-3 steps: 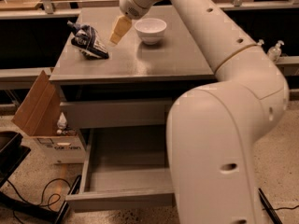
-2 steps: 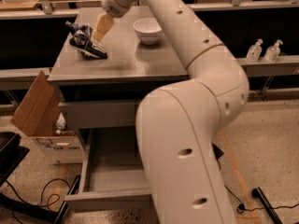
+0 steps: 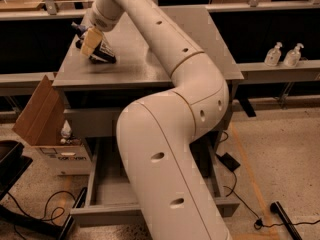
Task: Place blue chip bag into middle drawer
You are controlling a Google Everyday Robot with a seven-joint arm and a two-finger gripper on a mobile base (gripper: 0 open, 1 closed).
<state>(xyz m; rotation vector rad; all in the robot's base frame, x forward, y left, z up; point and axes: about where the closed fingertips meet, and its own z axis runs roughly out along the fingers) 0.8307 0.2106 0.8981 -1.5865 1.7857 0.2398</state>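
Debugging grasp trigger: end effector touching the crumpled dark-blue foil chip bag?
Cannot tell. Camera view: the end effector overlaps the dark-blue foil chip bag on the grey cabinet top; no contact or gap shows.

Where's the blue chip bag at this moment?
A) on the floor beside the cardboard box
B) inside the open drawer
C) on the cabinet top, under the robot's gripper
C: the blue chip bag lies near the back-left of the cabinet top with the gripper right over it. The visible part of the open middle drawer holds no bag.
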